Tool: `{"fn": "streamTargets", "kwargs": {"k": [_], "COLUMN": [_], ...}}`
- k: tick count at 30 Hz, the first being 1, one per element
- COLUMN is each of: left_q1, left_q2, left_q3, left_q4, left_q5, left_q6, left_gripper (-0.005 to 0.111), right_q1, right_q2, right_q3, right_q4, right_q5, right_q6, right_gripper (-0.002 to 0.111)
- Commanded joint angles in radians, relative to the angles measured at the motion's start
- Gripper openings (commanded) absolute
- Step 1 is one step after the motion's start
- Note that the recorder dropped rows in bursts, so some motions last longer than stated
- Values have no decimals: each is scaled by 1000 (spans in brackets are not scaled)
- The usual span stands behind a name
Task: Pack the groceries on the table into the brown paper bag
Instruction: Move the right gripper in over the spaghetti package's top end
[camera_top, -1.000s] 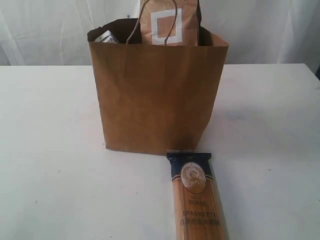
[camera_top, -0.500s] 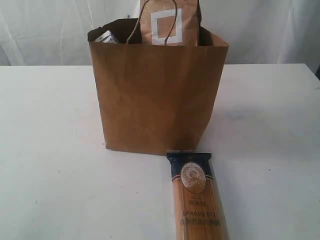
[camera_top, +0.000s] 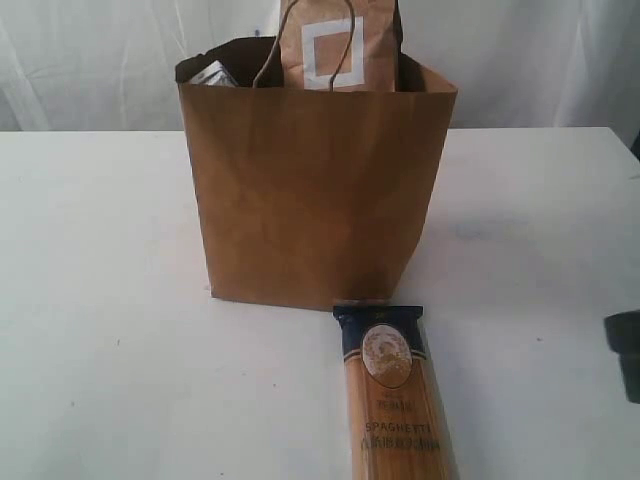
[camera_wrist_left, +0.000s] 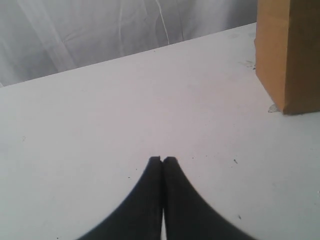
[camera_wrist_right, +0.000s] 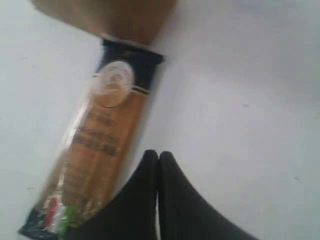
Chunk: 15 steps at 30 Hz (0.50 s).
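Observation:
The brown paper bag (camera_top: 315, 195) stands upright at the middle of the white table (camera_top: 90, 300). A brown pouch (camera_top: 340, 45) with a white square outline sticks out of its top, and a dark can (camera_top: 212, 73) shows at the bag's left rim. The spaghetti packet (camera_top: 392, 390) lies flat in front of the bag, also seen as a spaghetti packet (camera_wrist_right: 100, 135) in the right wrist view. My right gripper (camera_wrist_right: 158, 154) is shut and empty beside the packet; its dark body (camera_top: 625, 350) shows at the exterior view's right edge. My left gripper (camera_wrist_left: 162, 159) is shut and empty over bare table, apart from the bag (camera_wrist_left: 290, 55).
A white curtain (camera_top: 90, 60) hangs behind the table. The table's far edge (camera_wrist_left: 125, 52) runs in front of it.
A dark part of the right arm has come into the exterior view at the right edge. The bag, pouch and spaghetti packet have not moved.

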<state>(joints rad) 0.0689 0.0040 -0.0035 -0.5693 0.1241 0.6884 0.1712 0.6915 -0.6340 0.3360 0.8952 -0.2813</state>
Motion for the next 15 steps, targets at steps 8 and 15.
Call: {"fn": "streamTargets", "kwargs": {"k": [8,15], "left_q1": [-7,-7], "left_q2": [-4,-4], "left_q3": [4,4], "left_q4": [106,109], "left_q5": [1,1], "left_q6": [-1,-1], "left_gripper": [0,0], "right_q1": [193,286], "right_q2": [237,411], "right_q3": [-106,-130], "right_q4": [52,-29], "right_q5": [83,-6], "right_q6": [-82,-57], "right_gripper": [0,0]}}
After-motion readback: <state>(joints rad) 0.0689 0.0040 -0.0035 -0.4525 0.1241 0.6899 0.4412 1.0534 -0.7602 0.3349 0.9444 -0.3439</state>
